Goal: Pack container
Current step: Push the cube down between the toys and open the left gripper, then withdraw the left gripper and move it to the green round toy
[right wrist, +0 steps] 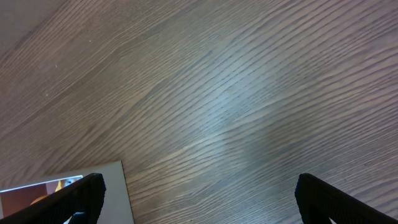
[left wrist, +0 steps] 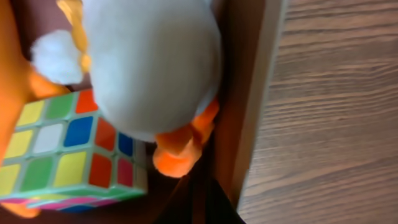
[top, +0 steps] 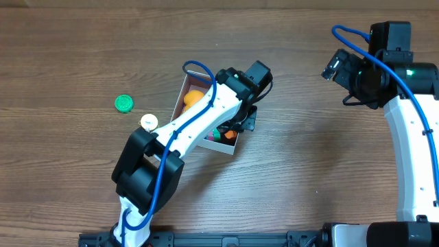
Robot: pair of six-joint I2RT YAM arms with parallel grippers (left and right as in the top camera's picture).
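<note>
The container [top: 194, 71] is a shallow white box with a pink-mauve inside, at the table's middle. My left gripper [top: 237, 127] is down inside its right part, and most of the box is hidden under the arm. In the left wrist view the fingers [left wrist: 214, 205] are together, just below the orange foot of a white plush duck [left wrist: 152, 68]. A colour cube [left wrist: 68, 149] lies beside the duck, and the container's wall [left wrist: 249, 93] runs along the right. My right gripper [right wrist: 199, 193] is open and empty above bare table, far right. The container's corner [right wrist: 115, 186] shows in the right wrist view.
A green round cap [top: 123, 103] and a white round cap [top: 149, 122] lie on the wooden table left of the container. An orange toy [top: 194, 99] sits in the container's left part. My right arm [top: 411, 130] stands at the right edge.
</note>
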